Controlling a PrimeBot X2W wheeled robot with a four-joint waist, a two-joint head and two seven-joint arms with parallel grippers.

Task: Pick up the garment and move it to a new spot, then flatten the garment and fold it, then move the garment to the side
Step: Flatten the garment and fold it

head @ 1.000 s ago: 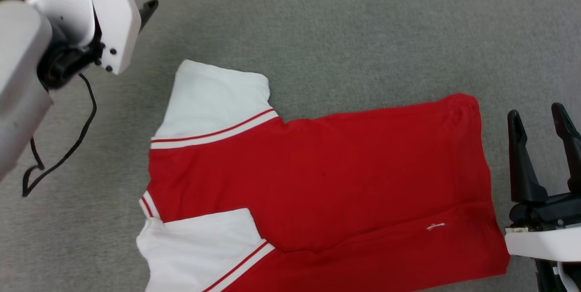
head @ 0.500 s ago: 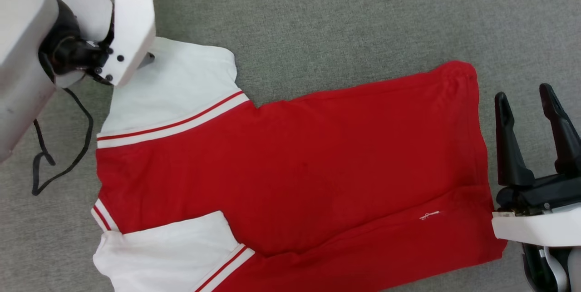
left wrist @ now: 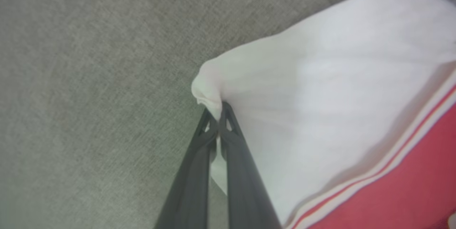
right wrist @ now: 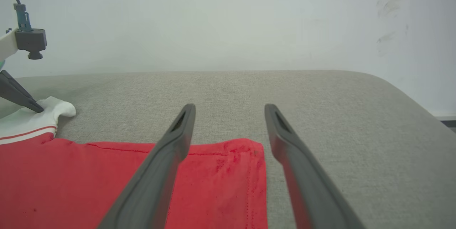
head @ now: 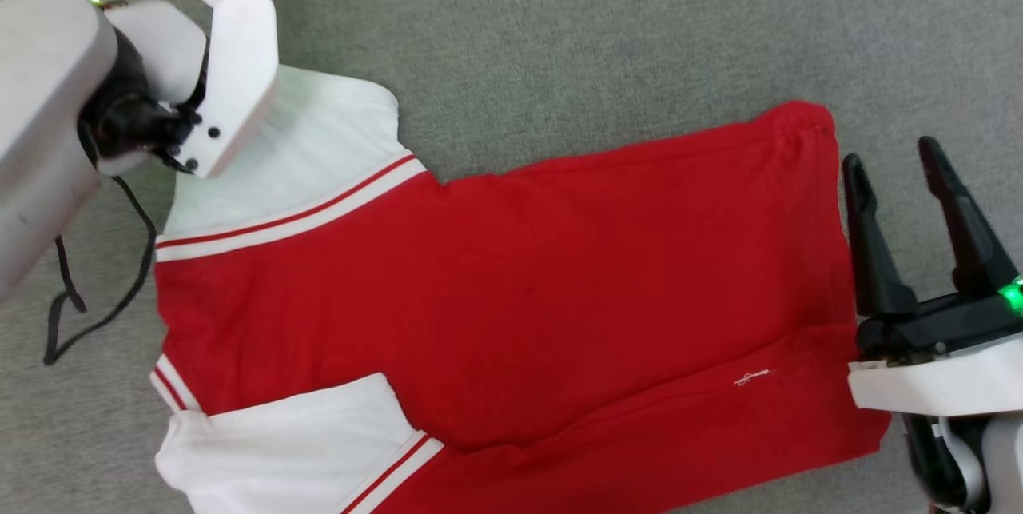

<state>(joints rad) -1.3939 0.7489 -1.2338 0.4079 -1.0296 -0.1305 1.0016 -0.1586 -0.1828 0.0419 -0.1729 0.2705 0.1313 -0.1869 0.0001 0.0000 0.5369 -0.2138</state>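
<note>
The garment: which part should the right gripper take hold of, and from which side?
Probably the far hem corner of the garment, approached from the robot's right, over the bare grey surface. The cloth lies flat there with its edge free beside the open right gripper, and the left gripper pinches the white sleeve at the opposite end.

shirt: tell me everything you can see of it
The shirt lies partly folded on a grey cloth-like surface, plain red side up, sleeve end to the robot's left, hem to its right. Soft knit by its look, lightly creased. Two white short sleeves join the body with red-and-white stripes. A small white mark sits near the hem. The left gripper is shut on a corner of the far sleeve, bunching it. The right gripper hangs open beside the hem.
</note>
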